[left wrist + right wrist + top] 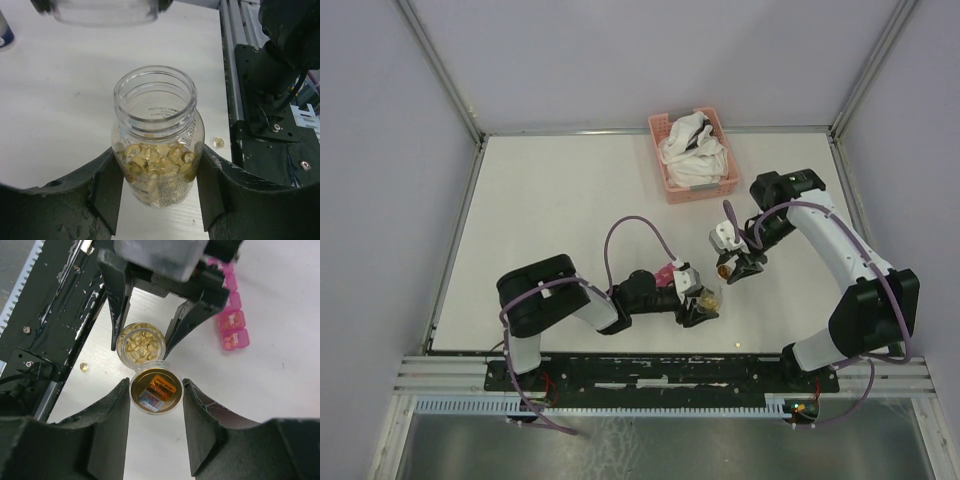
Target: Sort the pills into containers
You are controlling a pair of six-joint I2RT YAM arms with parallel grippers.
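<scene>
A clear round jar (156, 150) is held open-mouthed above the table, with the amber pills (157, 159) heaped inside it. My left gripper (157, 152) is shut on the jar, one pad on each side of its body. My right gripper (156, 385) is shut on the jar's lid (155, 390), gold inside with a label, and holds it just above and beside the jar mouth (143, 342). From above, the left gripper (700, 305) and right gripper (725, 270) sit close together. The containers (232, 325), a magenta-pink strip of small compartments, lie just past the left gripper.
One loose pill (218, 142) lies on the table near the front rail (227, 75). A pink lattice basket (665, 170) with white cloth stands at the back centre. Part of my right arm shows at the left edge of the left wrist view.
</scene>
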